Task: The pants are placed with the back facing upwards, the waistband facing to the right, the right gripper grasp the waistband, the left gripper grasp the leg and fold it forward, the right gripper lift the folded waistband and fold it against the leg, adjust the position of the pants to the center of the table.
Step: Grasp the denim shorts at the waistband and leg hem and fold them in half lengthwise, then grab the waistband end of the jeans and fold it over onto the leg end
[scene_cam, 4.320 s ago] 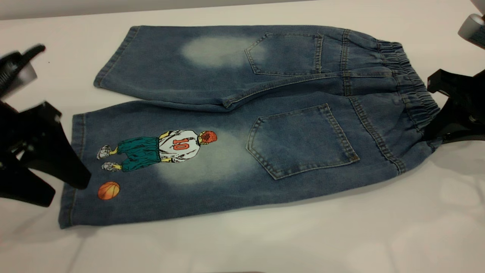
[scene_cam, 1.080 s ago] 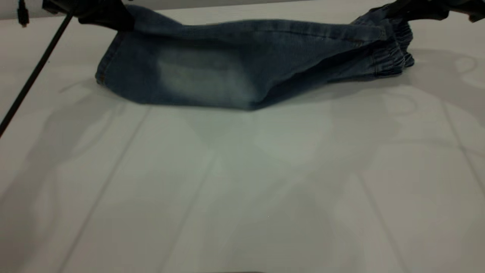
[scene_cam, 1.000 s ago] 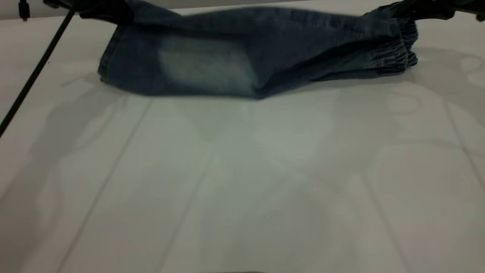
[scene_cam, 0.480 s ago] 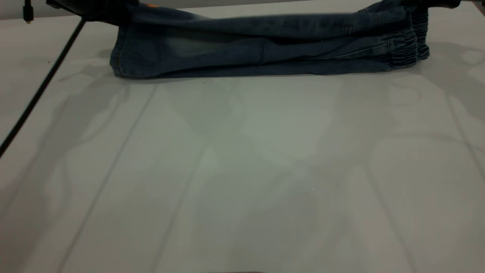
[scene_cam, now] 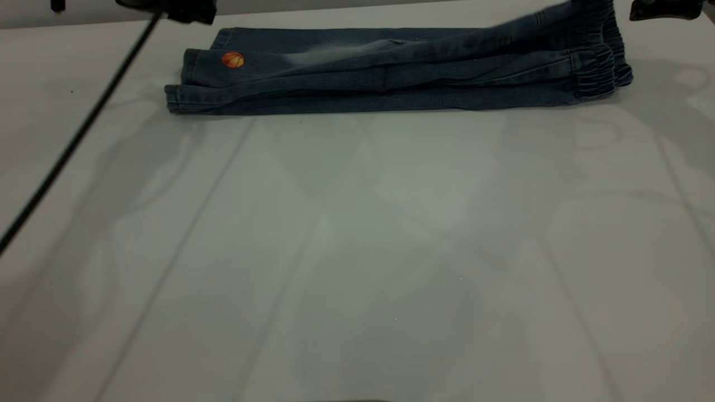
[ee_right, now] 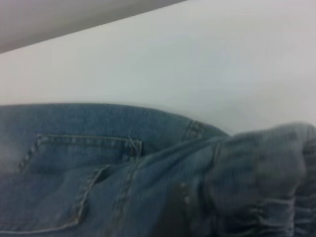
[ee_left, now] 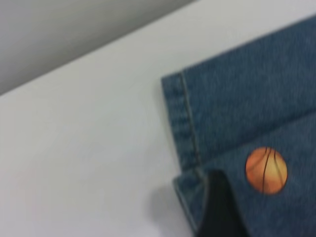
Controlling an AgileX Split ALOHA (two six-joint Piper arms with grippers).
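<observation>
One pair of pants (scene_cam: 391,72) lies on the white tabletop (scene_cam: 357,251), folded lengthwise into a long narrow strip at the far side, well away from the near edge. Two legs are stacked: the leg (scene_cam: 290,61) with the print lies on top, and one orange basketball (scene_cam: 233,60) shows near its hem at the left end, with the hem edges of the layers stepped one past the other below it. The one waistband (scene_cam: 600,61), gathered and dark, forms the right end of the strip; its upper layer rises off the tabletop toward the far right corner while the lower layer rests flat. Two claws are in view, both at the far edge. The left claw (scene_cam: 184,8) is above the left end of the pants, just beyond the hem; in the left wrist view one dark fingertip (ee_left: 219,207) sits at the hem corner beside the basketball (ee_left: 266,170), but how far this claw is open cannot be told. The right claw (scene_cam: 665,8) is at the far right, just beside the raised waistband; the right wrist view shows the bunched waistband (ee_right: 266,182) close up and two back pockets (ee_right: 74,173), and whether this claw grips the cloth or stands open cannot be told.
</observation>
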